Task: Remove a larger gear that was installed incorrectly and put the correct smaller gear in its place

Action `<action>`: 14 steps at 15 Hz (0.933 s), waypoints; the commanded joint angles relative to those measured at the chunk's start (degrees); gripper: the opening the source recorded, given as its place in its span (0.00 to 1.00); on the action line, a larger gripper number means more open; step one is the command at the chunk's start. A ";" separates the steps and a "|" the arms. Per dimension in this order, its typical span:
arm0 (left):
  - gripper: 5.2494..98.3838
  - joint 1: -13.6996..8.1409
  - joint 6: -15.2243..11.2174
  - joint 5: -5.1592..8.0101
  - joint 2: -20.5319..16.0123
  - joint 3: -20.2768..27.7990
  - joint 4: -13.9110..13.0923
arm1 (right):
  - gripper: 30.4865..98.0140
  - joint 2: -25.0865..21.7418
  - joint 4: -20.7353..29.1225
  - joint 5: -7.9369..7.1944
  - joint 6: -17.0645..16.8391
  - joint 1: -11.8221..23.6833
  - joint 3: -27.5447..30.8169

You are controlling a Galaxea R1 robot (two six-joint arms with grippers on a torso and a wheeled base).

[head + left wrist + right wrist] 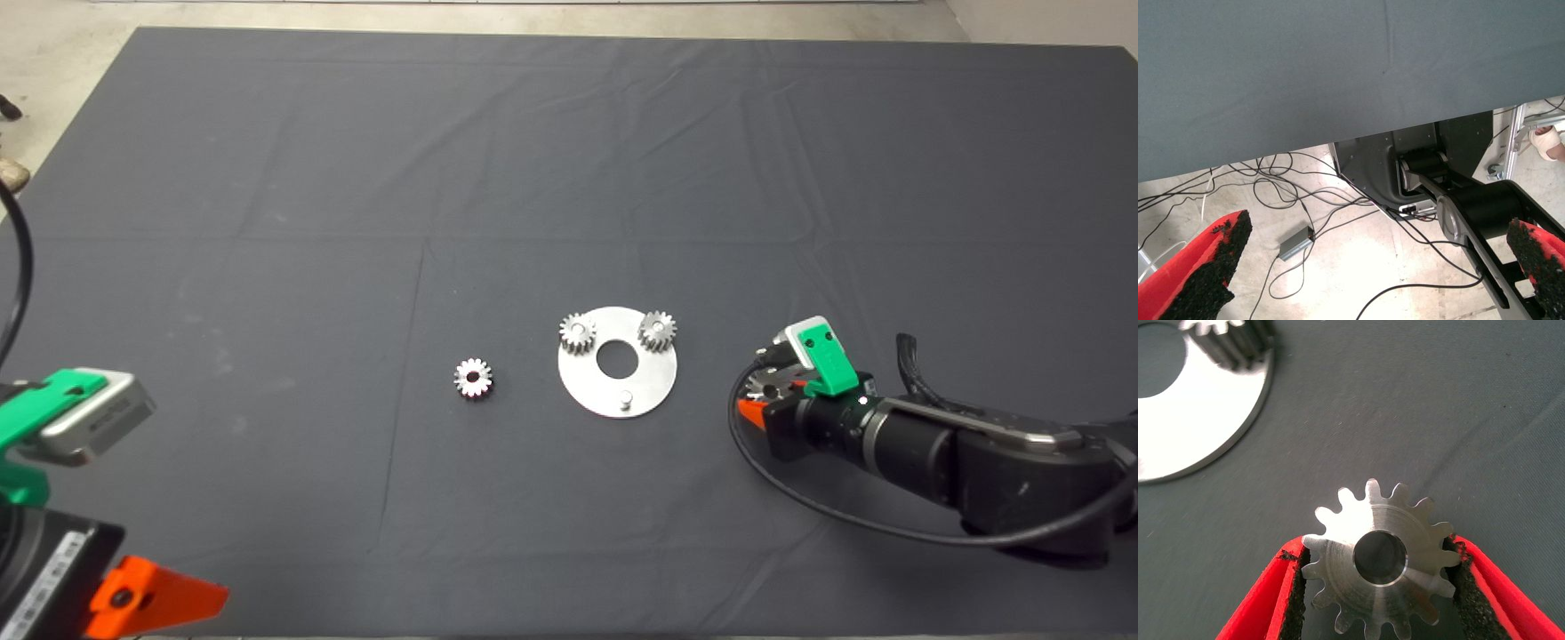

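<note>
1. My right gripper (1378, 587) is clamping the larger gear (1381, 557) between both pads, just off the disc (617, 361), likely carrying it clear of the bare pin (626, 399).
2. The smaller gear (473, 378) is waiting on the mat (569, 160) left of the disc.
3. My left gripper (1365, 267) is idling wide open at the mat's edge, over floor cables (1291, 193).

no readable text, labels, numbers
</note>
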 commanded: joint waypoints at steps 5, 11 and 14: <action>1.00 -0.16 -0.13 0.71 -0.08 0.26 0.16 | 0.28 2.58 -7.88 -0.77 1.11 -0.45 -3.51; 1.00 -0.16 -0.13 0.62 -0.08 0.35 0.16 | 0.28 2.75 -7.82 -0.78 0.93 -0.45 -2.98; 1.00 -0.16 -0.13 0.53 -0.08 0.35 0.16 | 0.29 2.75 -7.87 -0.86 0.84 -0.36 -1.31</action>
